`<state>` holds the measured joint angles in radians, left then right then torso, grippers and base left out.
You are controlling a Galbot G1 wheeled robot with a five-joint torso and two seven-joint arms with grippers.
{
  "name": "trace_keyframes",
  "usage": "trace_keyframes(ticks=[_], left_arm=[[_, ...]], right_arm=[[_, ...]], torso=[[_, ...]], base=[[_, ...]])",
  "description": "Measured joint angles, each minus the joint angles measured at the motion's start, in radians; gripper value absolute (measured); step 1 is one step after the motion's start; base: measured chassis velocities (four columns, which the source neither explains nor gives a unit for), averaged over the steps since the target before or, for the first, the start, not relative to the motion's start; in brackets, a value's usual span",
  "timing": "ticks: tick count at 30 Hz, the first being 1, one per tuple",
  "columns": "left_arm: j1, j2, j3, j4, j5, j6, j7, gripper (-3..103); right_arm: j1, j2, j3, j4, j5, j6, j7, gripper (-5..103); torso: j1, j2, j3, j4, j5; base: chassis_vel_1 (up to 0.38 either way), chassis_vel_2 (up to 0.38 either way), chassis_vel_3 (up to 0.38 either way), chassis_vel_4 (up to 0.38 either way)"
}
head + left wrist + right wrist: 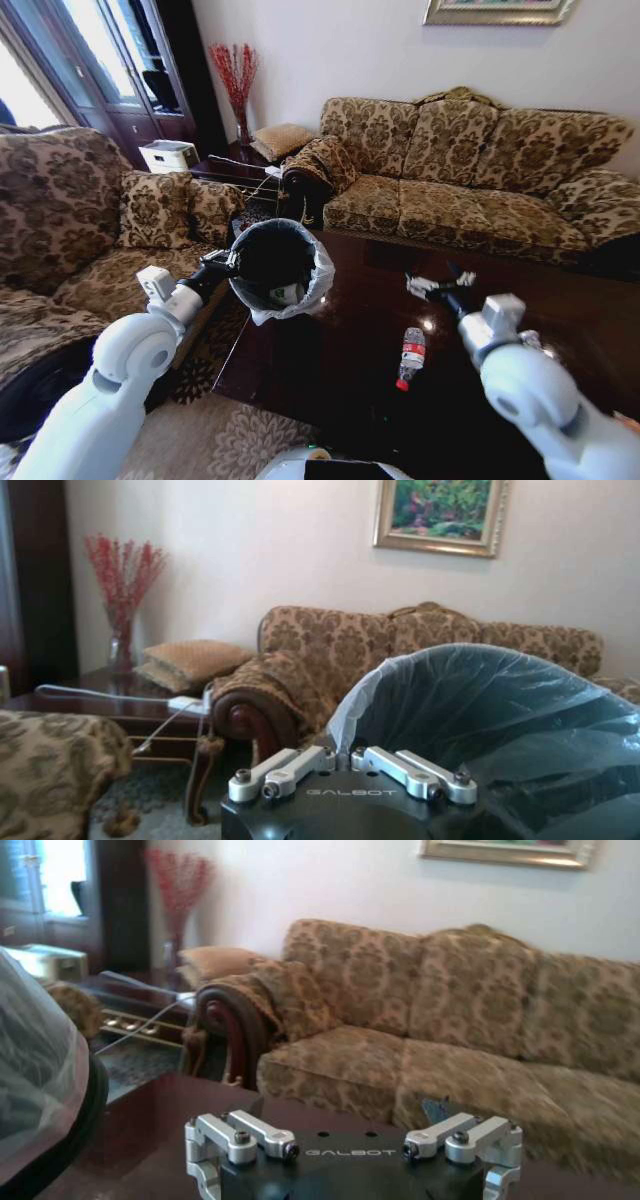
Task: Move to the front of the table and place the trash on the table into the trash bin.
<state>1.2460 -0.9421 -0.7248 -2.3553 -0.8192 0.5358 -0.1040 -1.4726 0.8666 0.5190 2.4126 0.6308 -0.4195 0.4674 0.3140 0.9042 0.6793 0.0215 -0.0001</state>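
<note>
One bottle [411, 357] on table [330, 340]; left gripper [232, 262] clamps trash bin [275, 262]; right gripper [437, 284] spread, empty.

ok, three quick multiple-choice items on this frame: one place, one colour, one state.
1. Where is the bottle?
A. Lying on the table
B. Inside the trash bin
C. On the sofa

2. What colour is the bottle's label?
A. Blue
B. Red
C. Green

3. What is the left gripper doing?
A. Hanging open over the floor
B. Shut on the bottle
C. Shut on the trash bin's rim

Answers:
1. A: the bottle lies on its side on the dark table, near the right arm.
2. B: a red band wraps its middle.
3. C: the left gripper clamps the rim of the trash bin, which is tilted with its mouth towards the robot; the left wrist view shows the finger links drawn together at the bag-lined rim.
</note>
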Motion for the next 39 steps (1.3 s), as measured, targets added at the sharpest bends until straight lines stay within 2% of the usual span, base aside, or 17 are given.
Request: trace_keyframes(ticks=[2,3,8,10,11,13,14,16,21,26,29,30,33,39], left_arm=[[0.011,0.0,-0.005,-0.002,-0.002,0.0,0.0,3],[0.014,0.0,-0.006,-0.002,-0.002,0.0,0.0,3],[0.016,-0.008,-0.004,0.005,-0.002,-0.008,0.0,3],[0.012,-0.013,0.002,0.013,0.0,-0.021,0.0,3],[0.012,-0.013,0.002,0.013,0.0,-0.021,0.0,3],[0.009,-0.017,0.005,0.019,0.001,-0.027,0.002,3],[0.009,-0.017,0.005,0.019,0.001,-0.027,0.002,3],[0.01,-0.02,0.005,0.018,-0.001,-0.028,0.006,3],[0.016,-0.024,0.002,0.009,-0.002,-0.028,0.007,3],[0.014,-0.023,0.003,0.006,-0.006,-0.027,0.011,3],[0.012,-0.023,0.007,0.004,-0.03,-0.017,0.013,3],[0.009,-0.024,0.01,0.002,-0.047,-0.005,0.013,3],[0.004,-0.026,0.011,0.003,-0.053,0.001,0.012,3],[-0.002,-0.03,0.021,0.028,-0.053,0.003,0.02,3]], right_arm=[[-0.012,0.086,-0.045,-0.016,-0.052,0.019,-0.013,100],[-0.012,0.106,-0.055,-0.026,-0.066,0.024,-0.021,100],[-0.006,0.159,-0.084,-0.101,-0.107,0.065,-0.055,100],[0.001,0.185,-0.099,-0.18,-0.118,0.109,-0.087,100],[0.001,0.185,-0.099,-0.18,-0.118,0.109,-0.087,100],[0.014,0.232,-0.131,-0.282,-0.137,0.176,-0.145,100],[0.014,0.232,-0.131,-0.282,-0.137,0.176,-0.145,100],[0.027,0.276,-0.167,-0.361,-0.157,0.229,-0.195,100],[0.09,0.343,-0.25,-0.47,-0.165,0.262,-0.212,100],[0.153,0.361,-0.294,-0.542,-0.171,0.257,-0.174,102],[0.162,0.354,-0.301,-0.555,-0.171,0.251,-0.152,100],[0.161,0.343,-0.3,-0.554,-0.167,0.245,-0.141,92],[0.15,0.332,-0.293,-0.548,-0.16,0.239,-0.139,89],[0.137,0.343,-0.292,-0.572,-0.156,0.253,-0.162,90]], torso=[[0.0,0.0,0.0,0.0003,0.0003],[0.0,0.0,0.0,0.0005,0.0001],[0.0,0.0,0.0,0.0007,-0.0002],[0.0,0.0,0.0,0.0,-0.0003],[0.0,0.0,0.0,0.0,-0.0003],[0.0,0.0,0.0,-0.0004,-0.0002],[0.0,0.0,0.0,-0.0004,-0.0002],[0.0,0.0,0.0,0.0001,0.0001],[0.0,0.0,0.0,0.0008,-0.0002],[0.0,0.0,0.0,0.0009,-0.0001],[0.0,0.0,0.0,0.0006,0.0002],[0.0,0.0,0.0,0.0003,0.0],[0.0,0.0,0.0,0.0003,0.0],[0.0,0.0,0.0,0.0004,0.0]], base=[[-0.083,-0.087,-0.077,-0.078],[-0.079,-0.094,-0.073,-0.088],[-0.088,-0.107,-0.097,-0.091],[-0.1,-0.106,-0.114,-0.116],[-0.101,-0.09,-0.114,-0.117],[-0.068,-0.067,-0.072,-0.067],[-0.068,-0.05,-0.038,-0.067],[0.0,0.0,0.0,0.0],[0.0,0.0,0.0,0.0],[0.0,0.0,0.0,0.0],[0.0,0.0,0.0,0.0],[0.0,0.0,0.0,0.0],[0.0,0.0,0.0,0.0],[0.0,0.0,0.0,0.0]])
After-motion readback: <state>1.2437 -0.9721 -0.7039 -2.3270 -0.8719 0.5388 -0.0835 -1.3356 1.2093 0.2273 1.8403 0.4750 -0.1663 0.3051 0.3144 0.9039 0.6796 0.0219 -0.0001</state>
